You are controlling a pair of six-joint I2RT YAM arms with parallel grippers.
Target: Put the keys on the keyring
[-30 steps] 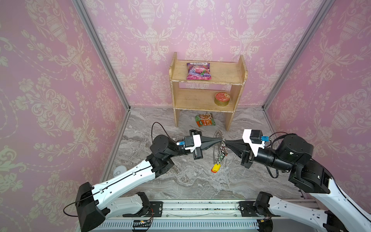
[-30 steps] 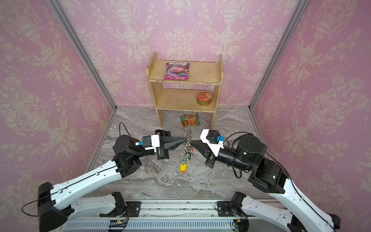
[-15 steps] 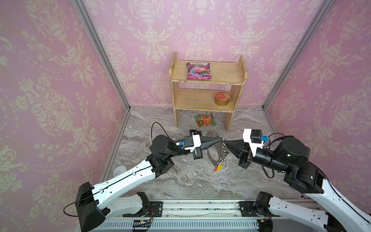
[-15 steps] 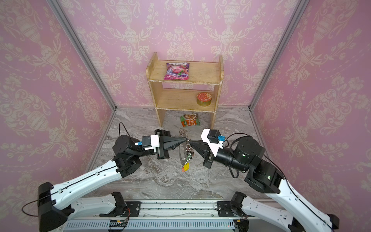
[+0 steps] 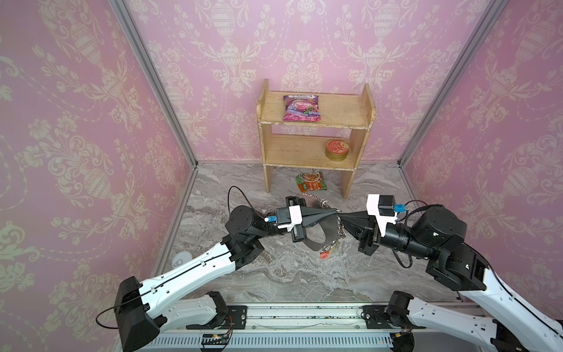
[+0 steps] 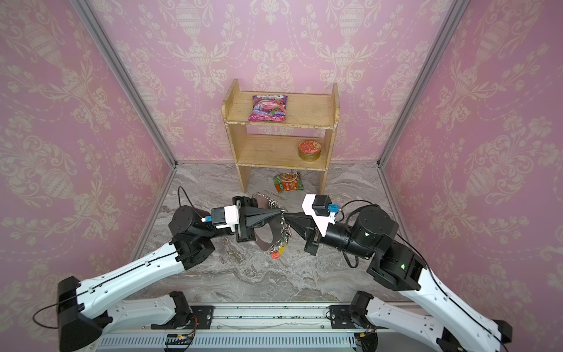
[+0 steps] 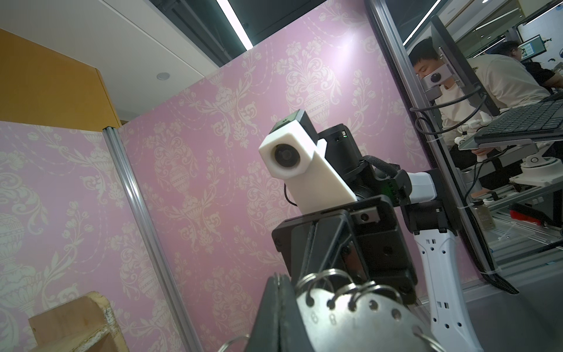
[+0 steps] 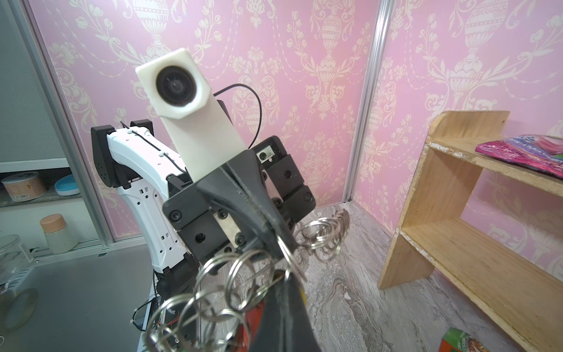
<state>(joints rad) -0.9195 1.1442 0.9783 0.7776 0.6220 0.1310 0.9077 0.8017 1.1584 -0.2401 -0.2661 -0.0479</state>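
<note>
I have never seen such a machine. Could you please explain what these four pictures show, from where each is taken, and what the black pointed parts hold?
These are two robot arms on a marble-patterned table. Two pictures come from a double camera above, so they look nearly alike. The other two come from a camera on each wrist, looking along its own gripper at the opposite arm. Each arm ends in a black pincer, the gripper. The left gripper is shut on the keyring, a grey band edged with silver loops, held up between them. The right gripper is shut among those loops; what it pinches I cannot tell. The keys, with coloured tags, hang below. Behind stands a wooden shelf holding a packet and a tin.
</note>
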